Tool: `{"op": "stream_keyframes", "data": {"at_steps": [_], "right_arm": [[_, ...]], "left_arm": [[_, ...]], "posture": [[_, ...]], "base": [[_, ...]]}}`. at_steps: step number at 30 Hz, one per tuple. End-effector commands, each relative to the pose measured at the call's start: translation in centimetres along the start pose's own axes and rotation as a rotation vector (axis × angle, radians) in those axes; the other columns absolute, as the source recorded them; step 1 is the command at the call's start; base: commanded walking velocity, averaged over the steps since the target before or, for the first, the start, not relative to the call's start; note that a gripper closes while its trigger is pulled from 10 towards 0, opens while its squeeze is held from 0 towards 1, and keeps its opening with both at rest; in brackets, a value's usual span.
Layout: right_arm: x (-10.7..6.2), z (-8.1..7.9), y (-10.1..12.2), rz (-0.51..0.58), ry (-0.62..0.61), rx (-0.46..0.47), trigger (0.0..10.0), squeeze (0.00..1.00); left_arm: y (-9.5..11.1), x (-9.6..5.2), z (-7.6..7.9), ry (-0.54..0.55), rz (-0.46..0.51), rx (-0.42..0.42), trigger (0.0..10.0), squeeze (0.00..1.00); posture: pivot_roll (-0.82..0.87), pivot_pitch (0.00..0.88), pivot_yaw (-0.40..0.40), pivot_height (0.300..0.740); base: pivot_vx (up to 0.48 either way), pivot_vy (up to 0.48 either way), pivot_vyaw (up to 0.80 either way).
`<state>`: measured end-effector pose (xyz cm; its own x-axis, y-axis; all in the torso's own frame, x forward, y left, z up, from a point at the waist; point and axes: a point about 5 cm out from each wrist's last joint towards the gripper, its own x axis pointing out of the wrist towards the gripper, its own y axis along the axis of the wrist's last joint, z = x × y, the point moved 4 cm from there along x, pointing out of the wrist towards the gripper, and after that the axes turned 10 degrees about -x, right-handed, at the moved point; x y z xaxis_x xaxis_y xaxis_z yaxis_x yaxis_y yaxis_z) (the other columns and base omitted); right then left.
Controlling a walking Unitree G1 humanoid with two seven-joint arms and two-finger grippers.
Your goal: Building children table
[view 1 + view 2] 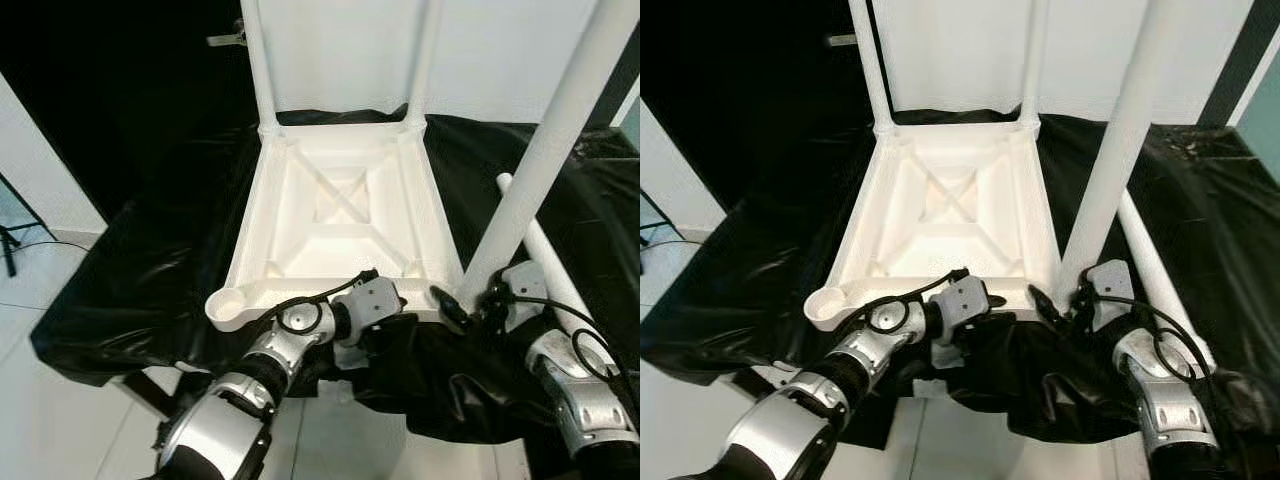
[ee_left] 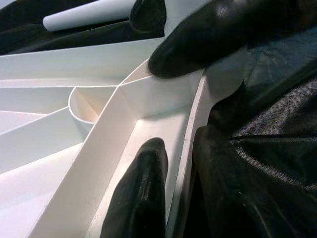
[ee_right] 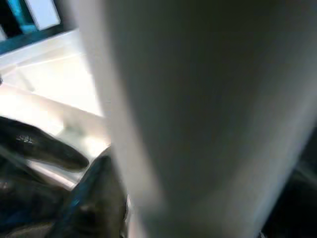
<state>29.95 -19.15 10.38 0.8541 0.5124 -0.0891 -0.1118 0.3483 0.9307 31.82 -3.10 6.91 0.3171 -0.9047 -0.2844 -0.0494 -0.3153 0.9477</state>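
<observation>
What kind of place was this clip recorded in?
Likely an indoor room used as an assembly spot: a black-draped work surface holds an upturned white table top, on a pale tiled floor before a white wall.

A glossy black sheet [image 1: 150,270] was draped over the work surface, wrinkled and shining where light caught its folds, and its edges hung down toward the floor. The floor [image 1: 60,420] was pale tile, bright and faintly reflective, with thin grout lines. Behind the surface stood a white wall panel [image 1: 480,50], evenly lit. To the robot's left the far background fell into deep black [image 1: 120,100], edged by a slanting white panel [image 1: 45,160]. Beside that panel, low on the floor, a dark stand leg [image 1: 12,245] with a thin cable showed. At the far right edge a strip of teal [image 1: 630,125] appeared.
</observation>
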Motion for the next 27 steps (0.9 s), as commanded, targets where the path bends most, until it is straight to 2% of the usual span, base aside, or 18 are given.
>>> {"op": "stream_keyframes", "data": {"at_steps": [1,7,13,14,15,16,17,18,19,21,22,23,24,26,27], "right_arm": [[0.1,-3.1,-0.7,-0.017,0.159,0.052,0.0,0.00],[0.0,-3.8,-1.4,-0.039,0.188,0.066,0.0,0.00],[0.1,-5.1,-2.4,-0.074,0.188,0.167,0.0,0.00],[0.6,-4.8,-2.6,-0.078,0.095,0.154,0.0,0.00],[0.6,-4.8,-2.6,-0.078,0.095,0.154,0.0,0.00],[1.4,-3.7,-2.5,-0.063,-0.089,0.158,0.0,0.00],[1.4,-3.7,-2.5,-0.063,-0.089,0.158,0.0,0.00],[1.5,-2.1,-2.3,-0.041,-0.340,0.190,0.0,0.00],[1.1,-1.5,-2.3,-0.034,-0.513,0.223,0.0,0.00],[1.1,-1.5,-2.3,-0.034,-0.513,0.223,0.0,0.00],[0.8,-1.7,-2.2,-0.031,-0.605,0.235,0.0,0.00],[0.9,-2.7,-2.1,-0.027,-0.610,0.240,0.0,0.00],[0.9,-2.7,-2.1,-0.027,-0.610,0.240,0.0,0.00],[1.7,-4.5,-1.6,-0.014,-0.550,0.230,0.0,0.00],[1.7,-4.5,-1.6,-0.014,-0.550,0.230,0.0,0.00]], "left_arm": [[-4.2,-0.6,1.2,0.030,-0.147,-0.095,10.0,0.00],[-4.4,-0.7,1.1,0.034,-0.148,-0.097,10.0,0.00],[-4.5,-0.9,1.1,0.034,-0.152,-0.099,10.0,0.00],[-4.5,-0.9,1.1,0.033,-0.152,-0.098,10.0,0.00],[-4.5,-0.9,1.1,0.033,-0.152,-0.098,10.0,0.00],[-4.5,-0.9,1.1,0.032,-0.153,-0.097,10.0,0.00],[-4.5,-0.9,1.1,0.032,-0.153,-0.097,10.0,0.00],[-4.5,-0.8,1.1,0.030,-0.154,-0.095,10.0,0.00],[-4.5,-0.8,1.1,0.028,-0.155,-0.093,10.0,0.00],[-4.5,-0.8,1.1,0.028,-0.155,-0.093,10.0,0.00],[-4.5,-0.8,1.1,0.027,-0.156,-0.092,10.0,0.00],[-4.4,-0.8,1.1,0.025,-0.158,-0.089,10.0,0.00],[-4.4,-0.8,1.1,0.025,-0.158,-0.089,10.0,0.00],[-4.5,-0.9,1.0,0.020,-0.163,-0.081,10.0,0.00],[-4.5,-0.9,1.0,0.020,-0.163,-0.081,10.0,0.00]], "posture": [[-0.13,0.000,0.031,0.740],[-0.12,0.000,0.032,0.740],[-0.12,0.000,0.037,0.740],[-0.12,0.000,0.038,0.740],[-0.12,0.000,0.038,0.740],[-0.12,0.000,0.039,0.740],[-0.12,0.000,0.039,0.740],[-0.12,0.000,0.041,0.740],[-0.12,0.000,0.043,0.740],[-0.12,0.000,0.043,0.740],[-0.12,0.000,0.047,0.740],[-0.12,0.000,0.052,0.740],[-0.12,0.000,0.052,0.740],[-0.12,0.000,0.056,0.740],[-0.12,0.000,0.056,0.740]], "base": [[0.000,0.000,0.00],[0.000,0.000,0.00],[0.000,0.000,0.00],[0.000,0.000,0.00],[0.000,0.000,0.00],[0.000,0.000,0.00],[0.000,0.000,0.00],[0.000,0.000,0.00],[0.000,0.000,0.00],[0.000,0.000,0.00],[0.000,0.000,0.00],[0.000,0.000,0.00],[0.000,0.000,0.00],[0.000,0.000,0.00],[0.000,0.000,0.00]]}}
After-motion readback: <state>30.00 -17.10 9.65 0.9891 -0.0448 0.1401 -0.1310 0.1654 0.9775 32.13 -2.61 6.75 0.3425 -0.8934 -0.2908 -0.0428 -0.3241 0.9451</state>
